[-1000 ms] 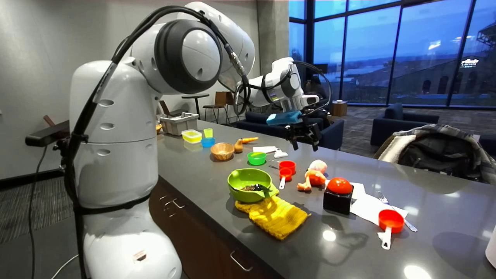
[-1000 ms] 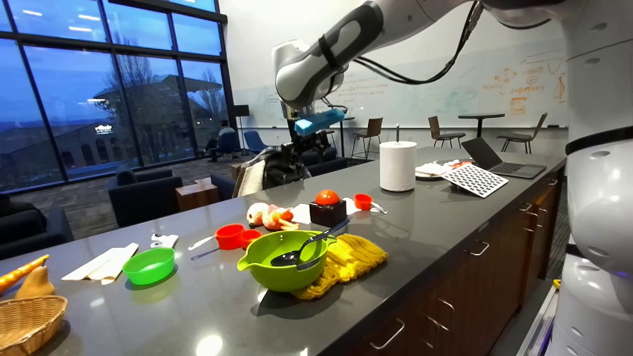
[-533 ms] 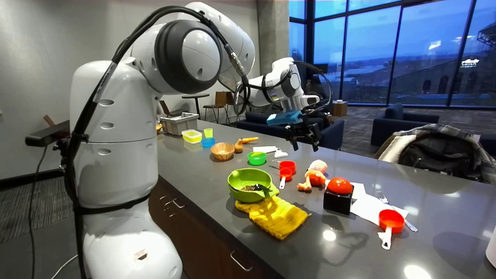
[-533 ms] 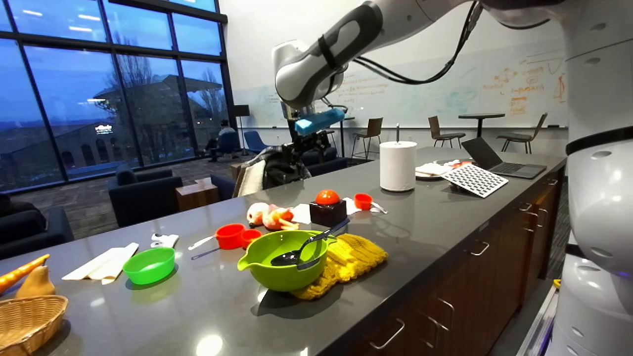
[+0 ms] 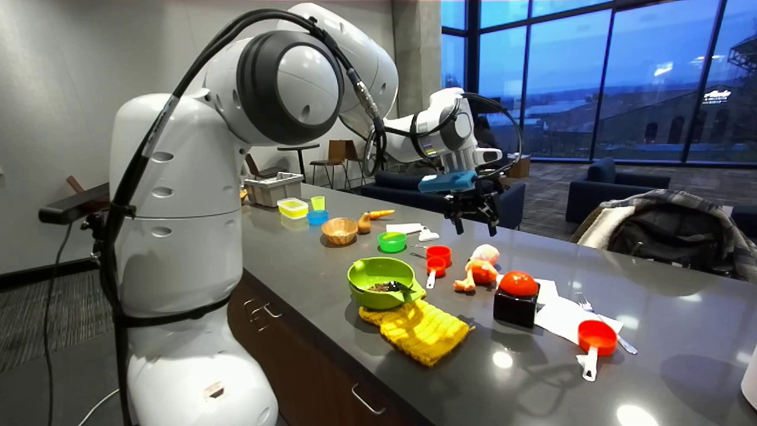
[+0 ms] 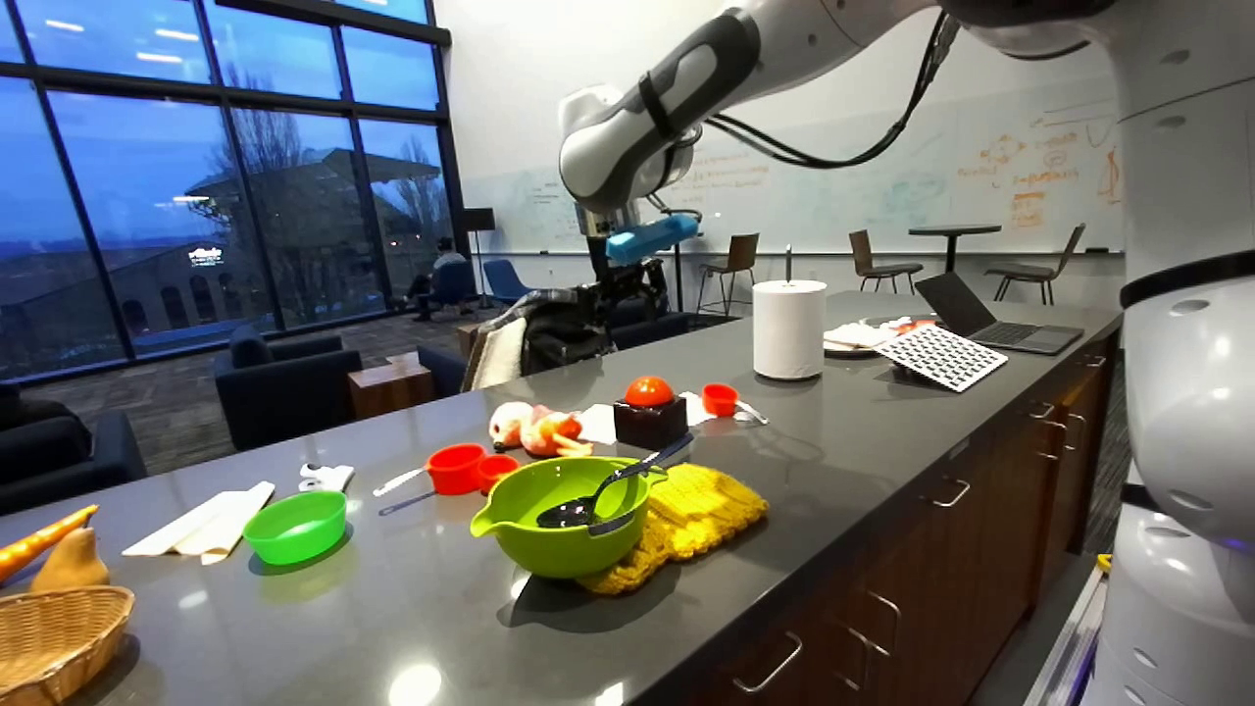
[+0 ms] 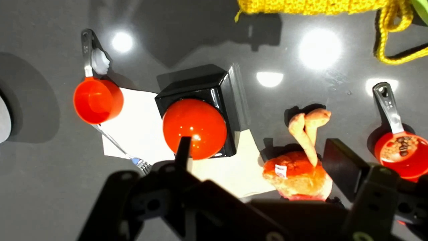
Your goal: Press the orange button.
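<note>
Gripper [image 5: 476, 229] hangs above counter [image 5: 680, 319], jaws apart, nothing held. Orange button [image 7: 197, 124] stands between toy [image 7: 297, 175] and red cup [image 7: 97, 100]. We should bring jaws together, centre over button, press straight down.

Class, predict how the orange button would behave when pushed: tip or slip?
Pressed from above, the orange button probably won't tip: its boxy black base is wider than the dome. The dome's rounded, glossy surface might make an off-centre push slip.

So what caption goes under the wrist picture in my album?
Open claw above the counter, with the orange button on its black base in sight.
</note>
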Available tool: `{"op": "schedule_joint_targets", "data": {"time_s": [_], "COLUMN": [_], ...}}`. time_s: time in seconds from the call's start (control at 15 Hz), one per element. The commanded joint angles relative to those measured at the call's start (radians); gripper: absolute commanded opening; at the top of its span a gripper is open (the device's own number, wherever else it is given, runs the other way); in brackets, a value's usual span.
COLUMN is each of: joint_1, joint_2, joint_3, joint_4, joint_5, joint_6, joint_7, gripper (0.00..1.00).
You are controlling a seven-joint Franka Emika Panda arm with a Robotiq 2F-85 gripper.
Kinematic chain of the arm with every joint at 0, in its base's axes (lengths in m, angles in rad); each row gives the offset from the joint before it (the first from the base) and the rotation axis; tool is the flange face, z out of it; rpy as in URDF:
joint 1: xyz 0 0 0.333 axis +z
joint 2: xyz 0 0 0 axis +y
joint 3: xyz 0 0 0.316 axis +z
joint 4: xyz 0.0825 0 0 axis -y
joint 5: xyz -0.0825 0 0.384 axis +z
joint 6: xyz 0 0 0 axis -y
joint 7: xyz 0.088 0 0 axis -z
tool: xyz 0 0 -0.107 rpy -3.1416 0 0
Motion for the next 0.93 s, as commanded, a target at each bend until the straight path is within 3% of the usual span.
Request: {"op": "schedule_joint_targets", "data": {"time_s": [0.0,0.33,0.73,0.8,0.87], "joint_1": [-0.014,-0.041,-0.060,-0.061,-0.062], "joint_2": [0.038,0.113,0.228,0.243,0.258], "joint_3": [-0.014,-0.028,-0.043,-0.044,-0.045], "joint_4": [0.056,0.149,0.266,0.281,0.296], "joint_5": [0.079,0.157,0.155,0.153,0.152], "joint_6": [-0.024,-0.088,-0.177,-0.187,-0.192], "joint_7": [-0.099,-0.192,-0.226,-0.229,-0.231], "gripper": [1.00,1.00,1.00,0.75,0.73]}}
